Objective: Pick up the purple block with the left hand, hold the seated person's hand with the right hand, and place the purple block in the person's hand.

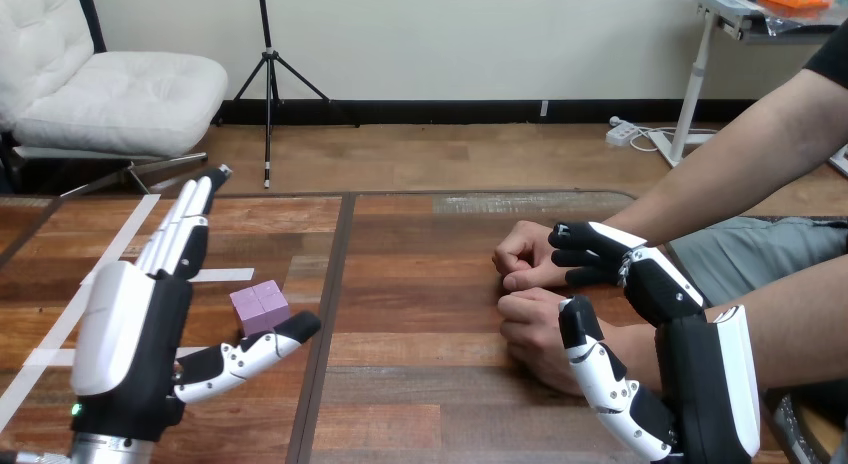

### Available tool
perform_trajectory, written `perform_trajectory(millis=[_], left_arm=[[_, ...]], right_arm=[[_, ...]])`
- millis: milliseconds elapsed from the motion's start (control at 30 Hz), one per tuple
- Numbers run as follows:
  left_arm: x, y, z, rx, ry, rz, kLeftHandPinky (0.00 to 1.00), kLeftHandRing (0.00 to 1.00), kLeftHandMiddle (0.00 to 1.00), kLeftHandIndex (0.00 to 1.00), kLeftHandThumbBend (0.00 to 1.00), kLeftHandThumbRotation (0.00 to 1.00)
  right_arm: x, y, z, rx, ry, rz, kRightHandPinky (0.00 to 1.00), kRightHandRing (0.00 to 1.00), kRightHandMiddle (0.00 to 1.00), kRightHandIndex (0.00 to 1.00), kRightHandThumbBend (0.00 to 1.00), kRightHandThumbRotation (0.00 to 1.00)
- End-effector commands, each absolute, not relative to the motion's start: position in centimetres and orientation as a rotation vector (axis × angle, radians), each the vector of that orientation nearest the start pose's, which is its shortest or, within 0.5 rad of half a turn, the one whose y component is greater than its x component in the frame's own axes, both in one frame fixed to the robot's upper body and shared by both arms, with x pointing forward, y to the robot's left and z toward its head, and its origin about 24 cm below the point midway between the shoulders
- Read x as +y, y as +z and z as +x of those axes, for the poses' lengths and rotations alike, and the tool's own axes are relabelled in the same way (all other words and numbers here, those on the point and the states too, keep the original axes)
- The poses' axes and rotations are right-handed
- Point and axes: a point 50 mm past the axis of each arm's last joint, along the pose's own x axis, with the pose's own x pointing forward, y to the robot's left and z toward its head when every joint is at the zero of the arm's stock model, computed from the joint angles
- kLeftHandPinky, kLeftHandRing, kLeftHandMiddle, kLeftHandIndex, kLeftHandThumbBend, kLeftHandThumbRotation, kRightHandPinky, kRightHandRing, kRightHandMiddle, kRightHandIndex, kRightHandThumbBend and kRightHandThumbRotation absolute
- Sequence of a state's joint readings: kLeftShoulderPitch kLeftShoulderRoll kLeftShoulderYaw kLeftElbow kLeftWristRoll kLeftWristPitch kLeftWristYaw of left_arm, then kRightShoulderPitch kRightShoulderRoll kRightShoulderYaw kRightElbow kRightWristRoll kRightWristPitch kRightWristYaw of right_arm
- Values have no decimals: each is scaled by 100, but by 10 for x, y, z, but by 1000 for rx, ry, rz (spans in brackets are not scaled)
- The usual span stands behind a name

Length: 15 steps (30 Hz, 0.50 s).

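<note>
1. The left hand is seen at the left of the counter. It is held open, with its fingers stretched straight ahead and its thumb spread out to the side.
2. The purple block is found resting on the counter, in the gap between those fingers and the thumb. It lies much closer to the thumb, whose tip is just beside the block's near edge. Whether the two touch cannot be told. The block is not gripped.
3. Three strips of white tape are laid on the counter at the left, behind and beside the left hand.
4. Both of the person's hands are placed on the counter at the right, loosely closed, one behind the other and almost touching.
5. The right hand is held half open in the air above them, at the right. Its fingers are curled above the wrist end of the person's farther hand. Its thumb is held in the air above the person's nearer hand, and that hand is not held between thumb and fingers.
6. The purple block is kept well apart from the person's hands, across the middle of the counter.
</note>
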<state>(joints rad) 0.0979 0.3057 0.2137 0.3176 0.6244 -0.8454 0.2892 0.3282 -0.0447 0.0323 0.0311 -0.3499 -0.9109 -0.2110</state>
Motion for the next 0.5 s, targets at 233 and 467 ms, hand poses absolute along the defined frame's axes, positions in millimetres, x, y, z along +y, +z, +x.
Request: perform_trajectory(millis=[233, 467], left_arm=[[227, 51, 229, -482, 25, 845, 88, 93, 97, 97, 87, 70], [228, 48, 236, -455, 10, 852, 86, 91, 97, 96, 87, 70]], right_arm=[[-146, 61, 175, -658, -28, -256, 61, 68, 72, 72, 32, 53], [-146, 61, 175, -659, -29, -254, 61, 68, 72, 72, 32, 53]])
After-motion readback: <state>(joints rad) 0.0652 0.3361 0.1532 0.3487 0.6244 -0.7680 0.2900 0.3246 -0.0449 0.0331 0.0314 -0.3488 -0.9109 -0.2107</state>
